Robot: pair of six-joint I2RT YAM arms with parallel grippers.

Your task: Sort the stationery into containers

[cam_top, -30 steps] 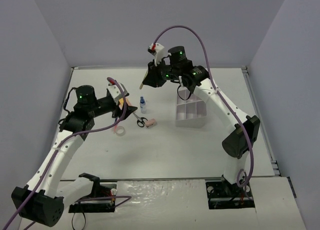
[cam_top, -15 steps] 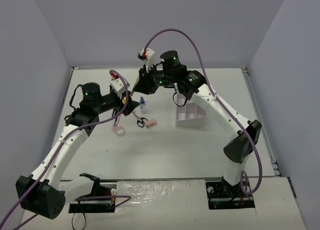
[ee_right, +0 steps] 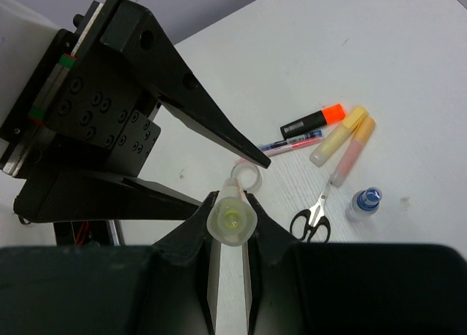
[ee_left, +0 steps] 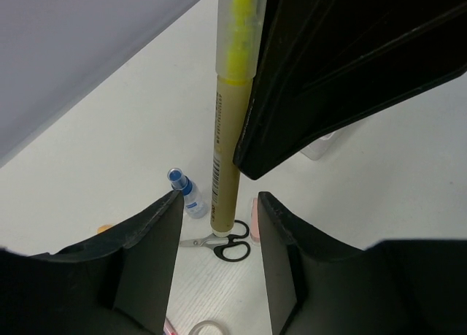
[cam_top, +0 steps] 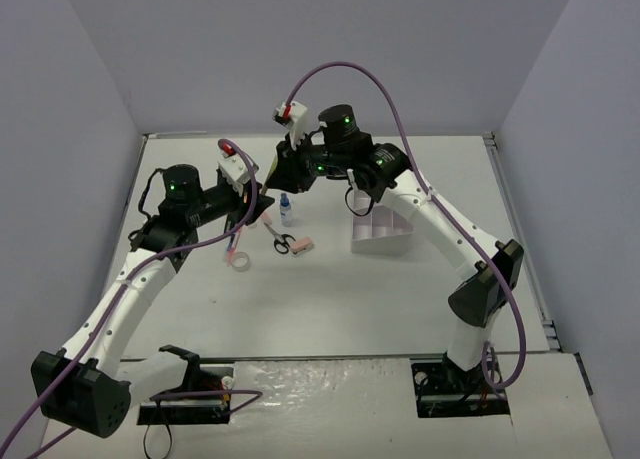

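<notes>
My right hand (ee_right: pixel 232 202) pinches the yellow highlighter (ee_left: pixel 228 152) tight. My left hand (ee_left: pixel 219 198), half open, straddles its lower end, seemingly without touching. The white tray (cam_top: pixel 380 241) lies just right of my right hand, contents unclear.

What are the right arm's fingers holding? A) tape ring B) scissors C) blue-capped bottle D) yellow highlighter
D: in the right wrist view the right fingers clamp a yellow highlighter, while the scissors, tape ring and bottle lie on the table.
</notes>
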